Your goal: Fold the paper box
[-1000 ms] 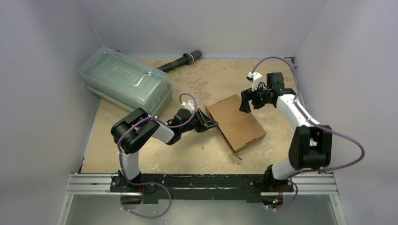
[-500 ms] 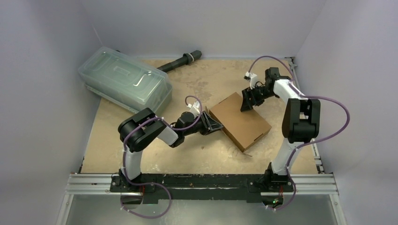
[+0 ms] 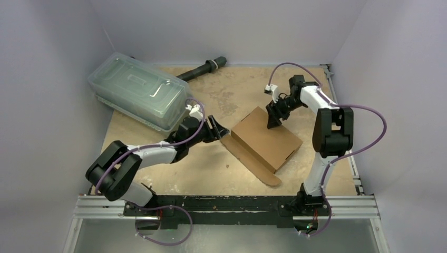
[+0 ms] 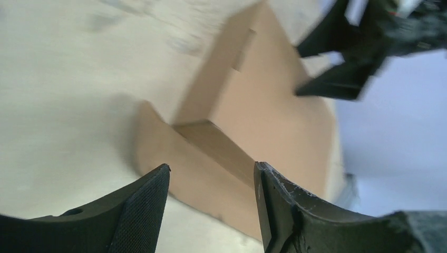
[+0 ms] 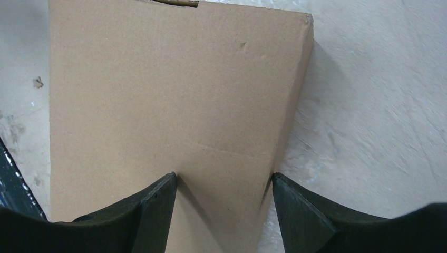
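We see 1 clear change: the left gripper [image 3: 215,128] has let go and pulled back. 1 second ago its jaws were nearly closed at the left edge of the paper box [image 3: 266,136]. Now they stand well apart with nothing between them [image 4: 211,168], and the box lies ahead of the fingertips, apart from them.

With that release, the long front flap [image 3: 253,161] has dropped out. It lies flat on the table [image 3: 200,168], just ahead of and below the left fingertips, and is still joined to the box along its fold. From the left wrist we look straight over the fallen flap [image 4: 184,158] at the box's open side.

The right gripper [image 3: 274,120] has come in from the far side. 1 second ago it hovered off the box's far corner; now both tips sit down on the top of the box [image 5: 158,95]. Its jaws are partly open [image 5: 222,179]: 1 finger is on the cardboard, the other is at the box's edge, and nothing is clamped between them. We judge it to be pinning the lid down rather than gripping it. The box itself has turned counterclockwise and lies under the right fingertips.

For the task, we read this as a step lost. 1 flap is loose again, so the box is less closed than it was. The left gripper would have to get under the flap, lift it and tuck it in while the right one holds the top down.
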You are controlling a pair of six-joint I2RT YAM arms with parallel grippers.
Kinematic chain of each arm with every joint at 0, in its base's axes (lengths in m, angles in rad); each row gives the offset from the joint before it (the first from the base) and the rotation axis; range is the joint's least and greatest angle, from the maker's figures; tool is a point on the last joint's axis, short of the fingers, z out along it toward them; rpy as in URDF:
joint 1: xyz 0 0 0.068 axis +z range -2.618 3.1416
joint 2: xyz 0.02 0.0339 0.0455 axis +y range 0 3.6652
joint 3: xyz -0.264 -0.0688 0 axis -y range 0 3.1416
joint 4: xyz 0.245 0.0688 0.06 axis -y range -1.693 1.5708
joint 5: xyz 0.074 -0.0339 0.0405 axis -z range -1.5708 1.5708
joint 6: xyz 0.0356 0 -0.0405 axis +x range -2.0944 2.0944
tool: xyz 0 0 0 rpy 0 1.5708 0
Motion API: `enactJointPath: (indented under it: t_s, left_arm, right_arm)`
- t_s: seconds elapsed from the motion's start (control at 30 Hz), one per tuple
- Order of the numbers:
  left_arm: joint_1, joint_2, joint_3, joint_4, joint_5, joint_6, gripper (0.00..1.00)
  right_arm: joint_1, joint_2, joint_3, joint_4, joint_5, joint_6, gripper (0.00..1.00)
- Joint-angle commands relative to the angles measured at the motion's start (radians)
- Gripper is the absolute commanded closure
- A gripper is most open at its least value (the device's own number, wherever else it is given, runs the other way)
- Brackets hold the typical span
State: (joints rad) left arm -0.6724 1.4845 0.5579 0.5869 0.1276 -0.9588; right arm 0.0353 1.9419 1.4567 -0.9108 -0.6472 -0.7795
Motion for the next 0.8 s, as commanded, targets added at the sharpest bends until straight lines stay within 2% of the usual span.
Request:
enactJointPath:
  t_s: [0.0,0.13,0.3,0.43,0.7,0.77]
  left_arm:
    - [0.033,-0.017,0.096,-0.364,-0.169,0.260,0.41]
    - [0.034,-0.019,0.115,-0.421,-0.233,0.343,0.41]
    - [0.035,-0.032,-0.037,-0.148,-0.136,0.497,0.45]
    - [0.036,0.009,-0.120,0.081,-0.059,0.526,0.45]
    - [0.037,0.115,-0.099,0.254,-0.015,0.543,0.47]
    - [0.039,0.145,-0.082,0.268,0.004,0.541,0.54]
  right_arm:
    - [0.025,0.007,0.034,-0.024,0.011,-0.063,0.32]
    - [0.028,0.025,0.059,-0.031,0.013,-0.066,0.31]
    - [0.036,0.039,0.085,-0.045,0.008,-0.069,0.31]
    - [0.038,0.039,0.083,-0.046,0.001,-0.069,0.31]
    - [0.039,0.032,0.066,-0.049,-0.008,-0.074,0.31]
    - [0.038,0.035,0.070,-0.052,-0.012,-0.076,0.31]
